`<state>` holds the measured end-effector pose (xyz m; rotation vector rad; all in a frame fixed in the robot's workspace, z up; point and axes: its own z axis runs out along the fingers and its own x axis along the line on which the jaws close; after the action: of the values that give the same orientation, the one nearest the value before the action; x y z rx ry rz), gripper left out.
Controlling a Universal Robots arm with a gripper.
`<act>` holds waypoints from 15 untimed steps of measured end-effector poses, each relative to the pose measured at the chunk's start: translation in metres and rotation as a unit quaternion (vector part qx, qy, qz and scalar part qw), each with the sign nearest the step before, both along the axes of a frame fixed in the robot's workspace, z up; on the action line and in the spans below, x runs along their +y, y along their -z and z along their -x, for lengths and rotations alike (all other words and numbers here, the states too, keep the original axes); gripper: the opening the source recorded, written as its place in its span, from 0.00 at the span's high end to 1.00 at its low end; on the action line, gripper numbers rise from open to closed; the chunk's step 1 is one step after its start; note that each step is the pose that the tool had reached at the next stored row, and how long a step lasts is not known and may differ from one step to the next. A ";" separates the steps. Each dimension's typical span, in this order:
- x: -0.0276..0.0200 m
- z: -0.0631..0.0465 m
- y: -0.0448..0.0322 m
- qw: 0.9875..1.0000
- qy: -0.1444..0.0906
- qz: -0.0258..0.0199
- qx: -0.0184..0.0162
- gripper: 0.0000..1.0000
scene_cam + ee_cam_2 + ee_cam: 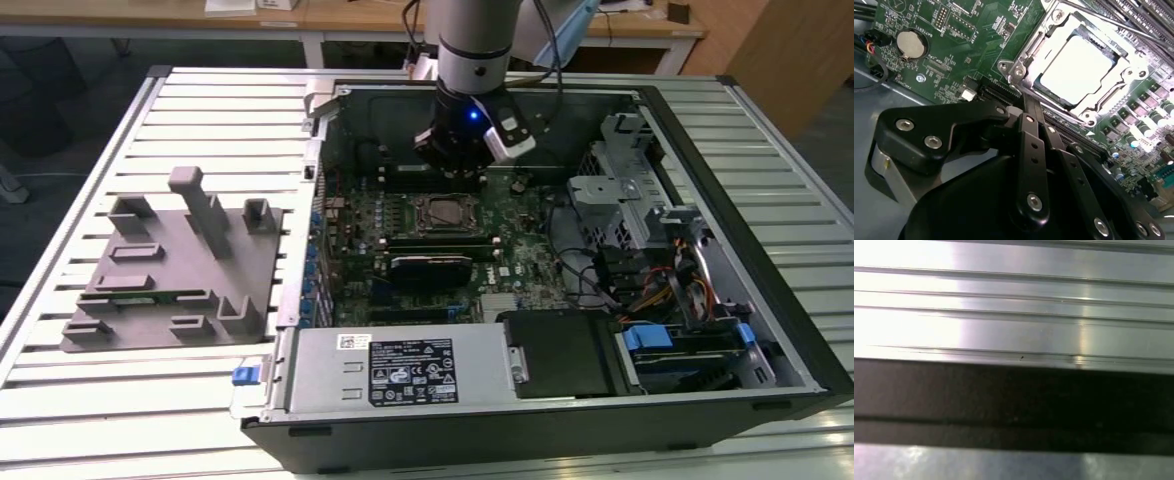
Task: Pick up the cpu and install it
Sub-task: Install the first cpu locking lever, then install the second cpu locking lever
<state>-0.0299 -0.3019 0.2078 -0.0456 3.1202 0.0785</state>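
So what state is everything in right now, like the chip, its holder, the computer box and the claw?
cpu: lying flat in the socket, pale top up.
socket: metal frame around the chip; whether it is latched cannot be told.
computer case: lying on its side, side panel off, insides exposed.
claw: inside the case above the motherboard, holding nothing that can be seen.
grey slotted block: resting on the table beside the case.

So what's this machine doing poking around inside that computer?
A robot arm's gripper hangs inside an open computer case lying on a slatted metal table, above the green motherboard. The cpu, a small silvery square, sits in the socket on that board, and the gripper is off to one side of it, not touching it. A grey plastic block lies beside the case.
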 end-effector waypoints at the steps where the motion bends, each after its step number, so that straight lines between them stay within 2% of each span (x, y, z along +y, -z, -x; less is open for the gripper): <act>1: -0.0003 0.000 0.0000 1.000 0.000 0.000 0.000 0.89; 15: -0.0066 0.000 0.0006 1.000 0.000 0.000 0.000 0.89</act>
<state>-0.0299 -0.3085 0.2072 -0.0455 3.1203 0.0783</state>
